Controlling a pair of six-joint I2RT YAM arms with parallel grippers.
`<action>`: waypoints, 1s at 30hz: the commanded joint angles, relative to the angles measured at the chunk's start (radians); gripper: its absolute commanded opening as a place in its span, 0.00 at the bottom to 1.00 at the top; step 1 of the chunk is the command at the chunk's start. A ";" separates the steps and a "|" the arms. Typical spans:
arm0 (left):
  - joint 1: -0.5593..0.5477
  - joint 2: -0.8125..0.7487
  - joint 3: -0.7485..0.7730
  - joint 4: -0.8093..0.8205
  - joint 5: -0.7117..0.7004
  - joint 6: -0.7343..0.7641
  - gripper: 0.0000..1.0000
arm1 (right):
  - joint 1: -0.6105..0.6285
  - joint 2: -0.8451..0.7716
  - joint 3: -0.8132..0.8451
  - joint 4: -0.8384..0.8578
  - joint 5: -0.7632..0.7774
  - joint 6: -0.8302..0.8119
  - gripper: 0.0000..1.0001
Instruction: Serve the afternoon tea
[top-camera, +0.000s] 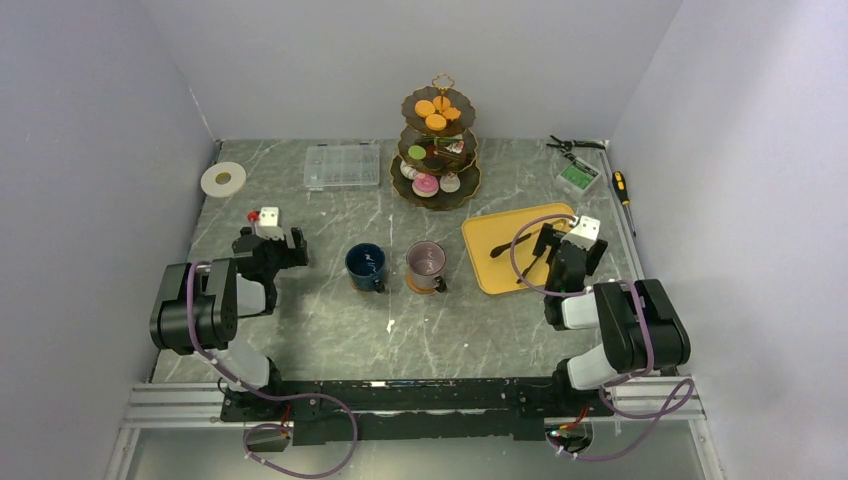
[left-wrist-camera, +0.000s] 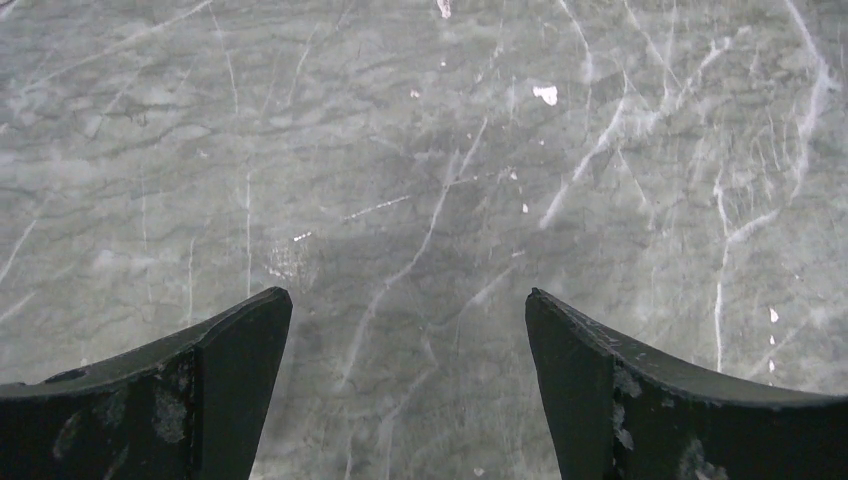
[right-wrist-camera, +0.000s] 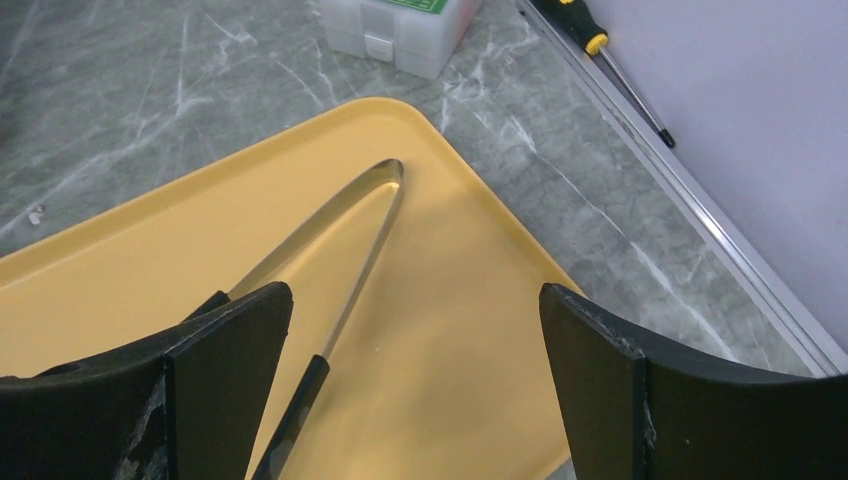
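Note:
The dark three-tier gold-trimmed stand (top-camera: 440, 150) stands at the back, with orange macarons (top-camera: 436, 112) on top, a green macaron and cake slices in the middle, and pink donuts (top-camera: 425, 185) below. The navy mug (top-camera: 365, 265) and the mauve mug (top-camera: 426, 262) on a brown coaster (top-camera: 419, 284) sit mid-table. My left gripper (top-camera: 272, 225) is open and empty over bare table at the left, as the left wrist view (left-wrist-camera: 410, 330) also shows. My right gripper (top-camera: 572, 236) is open above the yellow tray (top-camera: 490, 235), with the metal tongs (right-wrist-camera: 330, 235) between and beyond its fingers.
A clear plastic compartment box (top-camera: 342, 165) and a white tape roll (top-camera: 223, 179) lie at the back left. A small white box with a green label (top-camera: 578, 177), pliers (top-camera: 572, 145) and a screwdriver (top-camera: 622, 195) lie at the back right by the wall rail.

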 joint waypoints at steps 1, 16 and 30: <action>-0.003 0.001 0.057 -0.016 -0.037 -0.014 0.94 | -0.006 0.019 0.008 0.108 -0.023 -0.014 1.00; -0.003 0.011 0.066 -0.006 -0.049 -0.015 0.94 | -0.019 0.005 0.019 0.061 -0.038 0.012 1.00; -0.004 0.011 0.065 -0.007 -0.049 -0.015 0.94 | -0.020 0.009 0.009 0.098 -0.063 -0.014 1.00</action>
